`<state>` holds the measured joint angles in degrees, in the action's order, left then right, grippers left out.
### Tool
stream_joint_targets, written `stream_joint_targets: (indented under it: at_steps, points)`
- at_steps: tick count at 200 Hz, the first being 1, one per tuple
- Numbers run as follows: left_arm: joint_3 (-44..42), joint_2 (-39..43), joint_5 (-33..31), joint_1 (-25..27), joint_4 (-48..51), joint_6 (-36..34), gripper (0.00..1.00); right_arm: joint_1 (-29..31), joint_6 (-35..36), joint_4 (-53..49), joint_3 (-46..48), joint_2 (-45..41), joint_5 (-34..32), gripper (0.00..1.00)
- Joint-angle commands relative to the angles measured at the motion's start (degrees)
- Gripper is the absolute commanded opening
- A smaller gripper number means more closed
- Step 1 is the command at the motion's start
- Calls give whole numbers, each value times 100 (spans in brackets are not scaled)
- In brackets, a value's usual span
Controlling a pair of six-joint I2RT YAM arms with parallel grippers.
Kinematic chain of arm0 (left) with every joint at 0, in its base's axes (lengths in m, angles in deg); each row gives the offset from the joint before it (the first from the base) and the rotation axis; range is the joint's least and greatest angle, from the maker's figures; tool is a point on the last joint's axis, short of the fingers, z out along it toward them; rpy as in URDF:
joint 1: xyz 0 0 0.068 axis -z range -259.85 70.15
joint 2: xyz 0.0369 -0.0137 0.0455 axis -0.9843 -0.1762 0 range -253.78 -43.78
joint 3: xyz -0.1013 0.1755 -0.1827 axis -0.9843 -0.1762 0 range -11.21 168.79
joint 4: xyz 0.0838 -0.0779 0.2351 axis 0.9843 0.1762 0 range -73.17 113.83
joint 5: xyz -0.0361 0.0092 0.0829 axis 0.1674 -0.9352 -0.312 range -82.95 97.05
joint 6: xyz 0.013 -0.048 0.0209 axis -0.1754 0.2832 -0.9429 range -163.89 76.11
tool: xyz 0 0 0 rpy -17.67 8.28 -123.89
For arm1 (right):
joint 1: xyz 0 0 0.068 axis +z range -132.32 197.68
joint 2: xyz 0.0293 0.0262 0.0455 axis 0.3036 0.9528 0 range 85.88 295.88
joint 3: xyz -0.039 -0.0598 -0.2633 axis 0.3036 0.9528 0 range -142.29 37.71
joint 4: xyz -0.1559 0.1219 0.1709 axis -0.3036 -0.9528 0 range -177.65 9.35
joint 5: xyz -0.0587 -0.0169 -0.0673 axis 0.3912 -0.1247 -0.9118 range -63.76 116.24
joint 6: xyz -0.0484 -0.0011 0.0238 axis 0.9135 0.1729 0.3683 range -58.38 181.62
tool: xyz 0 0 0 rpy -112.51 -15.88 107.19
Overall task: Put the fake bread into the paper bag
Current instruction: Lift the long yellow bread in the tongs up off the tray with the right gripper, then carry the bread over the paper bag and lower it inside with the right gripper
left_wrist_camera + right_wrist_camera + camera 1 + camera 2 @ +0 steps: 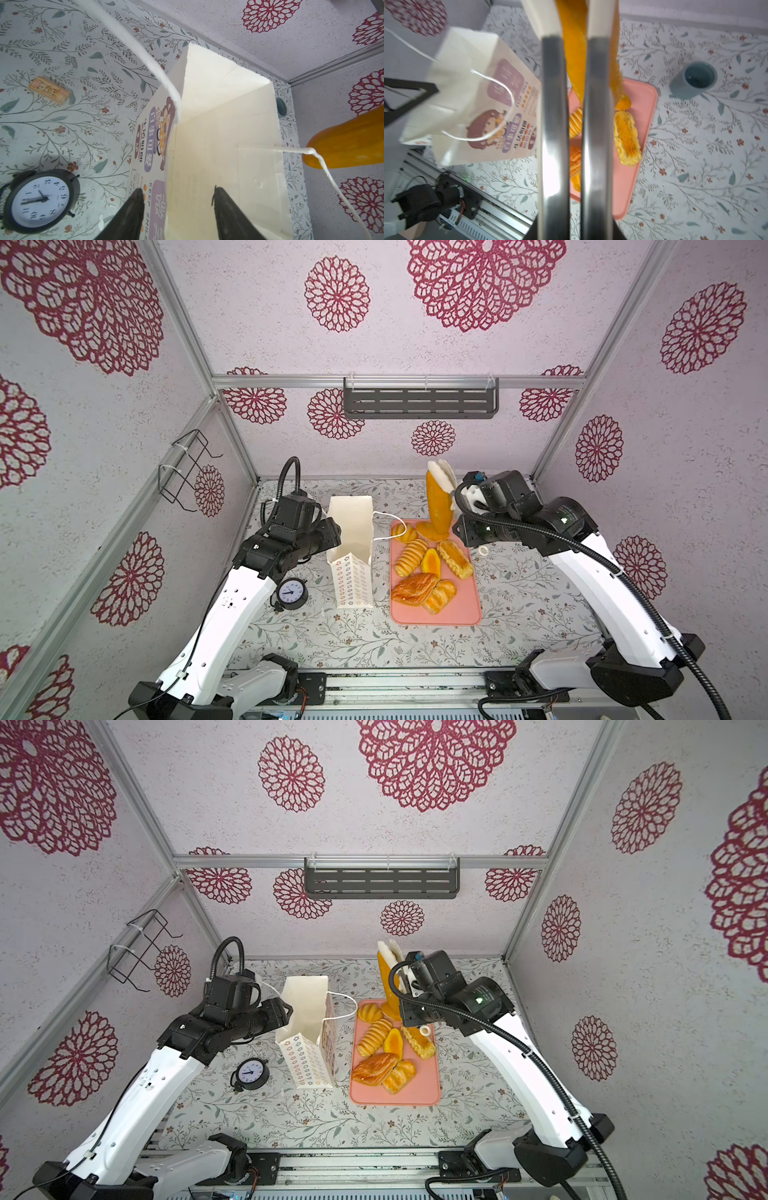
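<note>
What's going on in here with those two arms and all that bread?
The right gripper is clamped on tongs that grip the long loaf, holding it upright over the pink tray, where the other breads lie. The left gripper is open astride one wall of the standing paper bag. No bread shows inside it.

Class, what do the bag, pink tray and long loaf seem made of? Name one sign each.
Bag: matte paper, serrated rim, sharp creases. Pink tray: smooth, probably plastic or silicone, rounded moulded rim. Long loaf: glossy, likely plastic; even orange sheen.
</note>
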<state>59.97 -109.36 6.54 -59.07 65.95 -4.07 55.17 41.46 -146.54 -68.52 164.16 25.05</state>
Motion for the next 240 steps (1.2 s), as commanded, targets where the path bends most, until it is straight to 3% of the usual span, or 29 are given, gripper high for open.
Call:
stream_joint_targets:
  at_steps: [1, 46, 73, 169, 240]
  points:
    - [-95, -42, -1, 72, -167, 39, 49, -23, -45, 914, -630, 78, 370, 0]
    - [-130, -112, -1, 130, -247, 72, 30, 70, -501, 2556, -672, 374, 1884, 0]
    - [-129, -113, -36, 149, -279, 104, 17, 270, -814, 3283, -485, 517, 2325, 0]
    - [-146, -148, -154, 157, -391, 123, 0, 919, -1094, 3888, 1257, 336, 2191, 0]
    - [-139, -198, -195, 161, -515, 210, 0, 1071, -1100, 3706, 1891, 112, 1904, 0]
